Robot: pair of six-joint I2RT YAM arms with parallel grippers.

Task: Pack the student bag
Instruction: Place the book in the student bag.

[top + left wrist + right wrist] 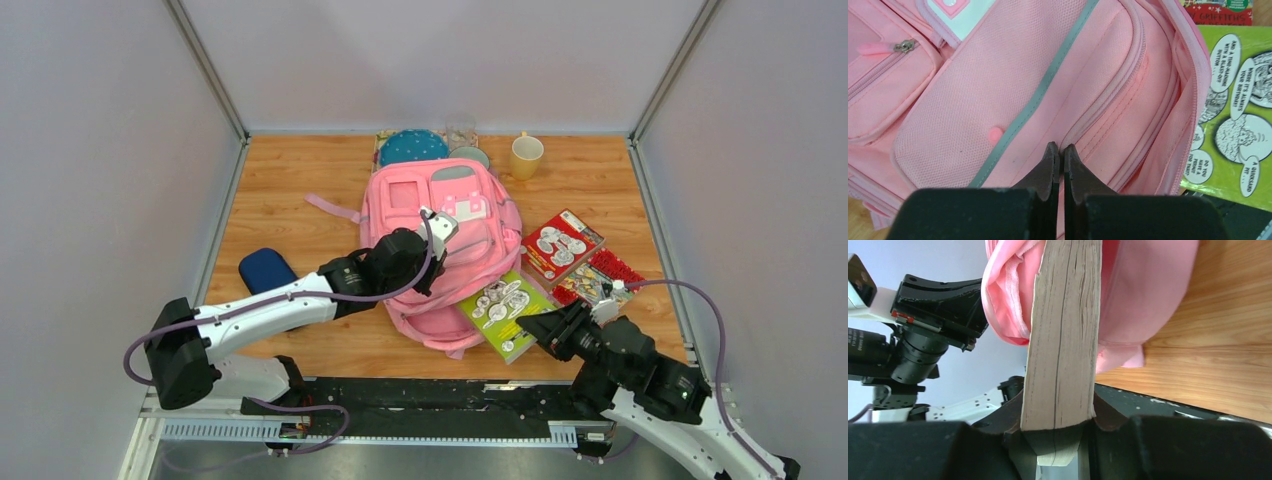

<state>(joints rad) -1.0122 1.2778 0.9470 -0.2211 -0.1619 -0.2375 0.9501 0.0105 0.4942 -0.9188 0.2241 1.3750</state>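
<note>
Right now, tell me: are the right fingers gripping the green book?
Yes, the right fingers pinch the green book by its page edge.

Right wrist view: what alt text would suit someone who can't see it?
The right claw grips a thick book by its page edges, the far end meeting the pink student bag. Behind: the wooden table and the left arm.
</note>
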